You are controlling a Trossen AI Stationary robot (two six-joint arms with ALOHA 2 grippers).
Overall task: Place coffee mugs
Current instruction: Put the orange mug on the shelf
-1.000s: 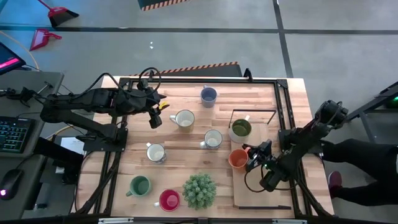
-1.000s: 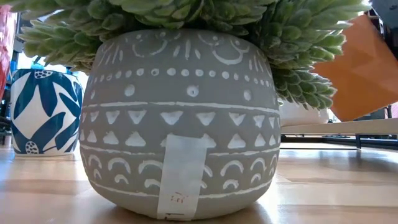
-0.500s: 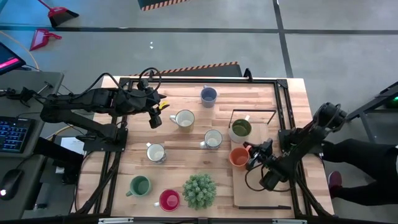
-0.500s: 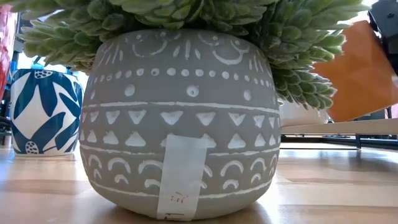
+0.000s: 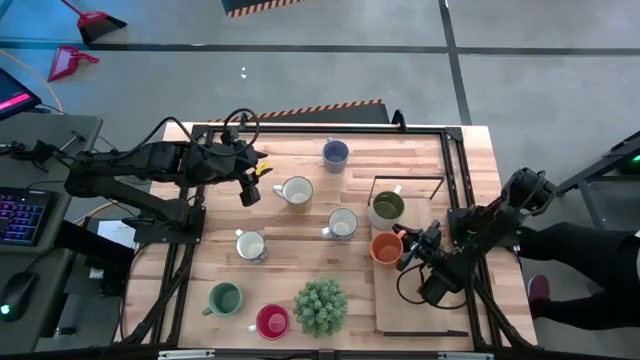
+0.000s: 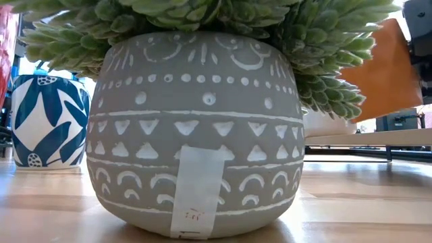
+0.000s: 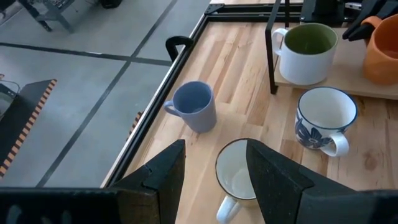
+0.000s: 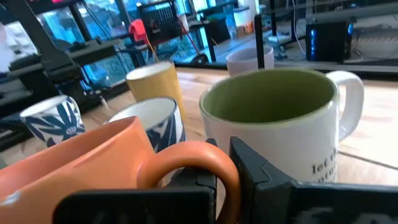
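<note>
An orange mug [image 5: 384,248] stands tilted at the left of a wooden board [image 5: 425,310], and my right gripper [image 5: 406,250] is shut on it. Just beyond it on the board is a white mug with an olive-green inside [image 5: 387,207], under a black wire frame. On the table stand a blue-grey mug [image 5: 335,153], three white mugs [image 5: 295,190] [image 5: 342,223] [image 5: 250,243], a green mug [image 5: 225,298] and a red mug [image 5: 272,321]. My left gripper [image 7: 214,180] hangs open above one white mug [image 7: 239,180], touching nothing. My right gripper holds the orange mug by its handle [image 8: 196,155]. One dark finger shows through the handle's loop and the other finger [image 8: 255,171] stands on its outer side. The fingers come nearly level from the table's near right. The mug [image 6: 381,74] is tilted; whether its base touches the board I cannot tell.
A spiky green plant in a grey patterned pot [image 5: 321,306] stands near the front edge and fills the low view [image 6: 196,128]. A black wire frame [image 5: 408,180] rises over the board's far end. A black rail [image 5: 320,128] runs along the table's edges.
My right gripper has tipped at the wrist while staying in place. The orange mug in it has turned nearer to upright and has shifted a little toward the olive-green mug.
</note>
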